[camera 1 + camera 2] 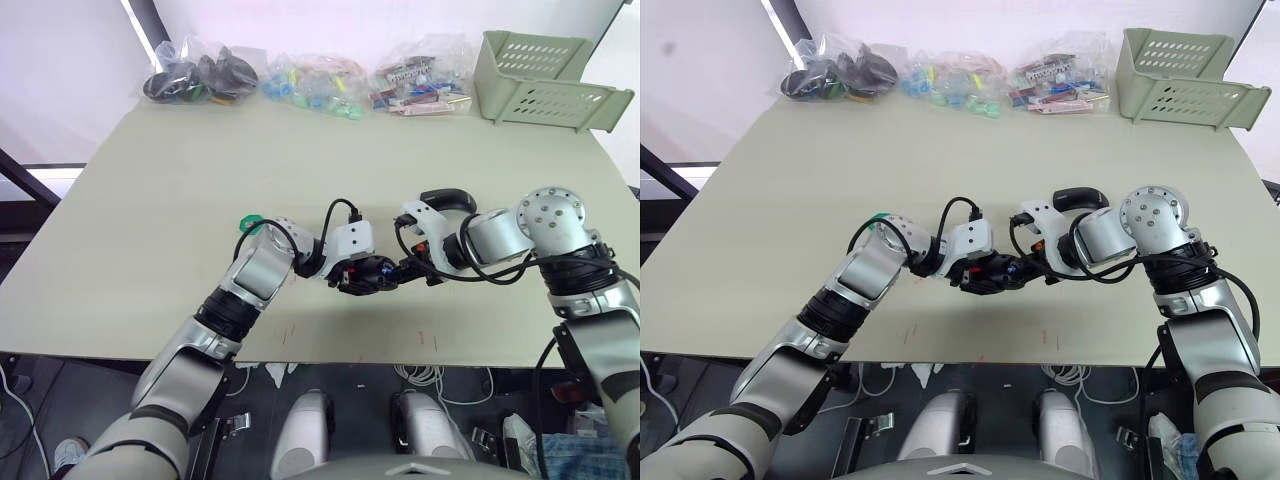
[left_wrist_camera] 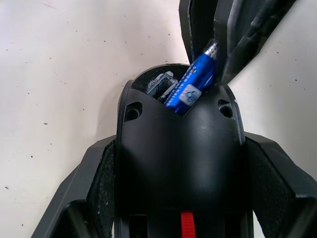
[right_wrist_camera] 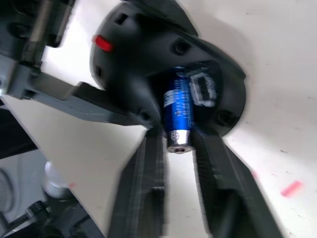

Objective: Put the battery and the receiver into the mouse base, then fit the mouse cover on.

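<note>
The left gripper (image 2: 179, 198) is clamping the mouse base (image 2: 181, 163) between its two black fingers (image 2: 106, 183), one ribbed pad pressing each flank of the smooth, matte, rounded body, so the base is sitting squarely in the gap with its hollow end pointing out past the fingertips. A small red mark is showing on the base close to the wrist end. The right gripper (image 3: 179, 148) is pinching the battery (image 3: 177, 111) by its silvery cap, the blue glossy cylinder running out past the fingertips at a tilt and its far end dipping into the hollow of the base, beside a pale grey rectangular fitting (image 3: 204, 89) in there. The cavity is leaving only slim room around the battery, and the right fingers are coming in tight to the rim of the base. In the head views the two grippers are meeting tip to tip near the front edge of the pale, flat, faintly speckled table (image 1: 150, 200), with open bare surface spreading behind and to the left of them. The mouse cover (image 1: 447, 200), a glossy arched black shell, is lying just behind the right wrist. Well beyond the fingers, along the far edge, crinkled clear plastic bags (image 1: 310, 82) of small parts and a slotted pale green plastic basket (image 1: 540, 80) are lining up.
</note>
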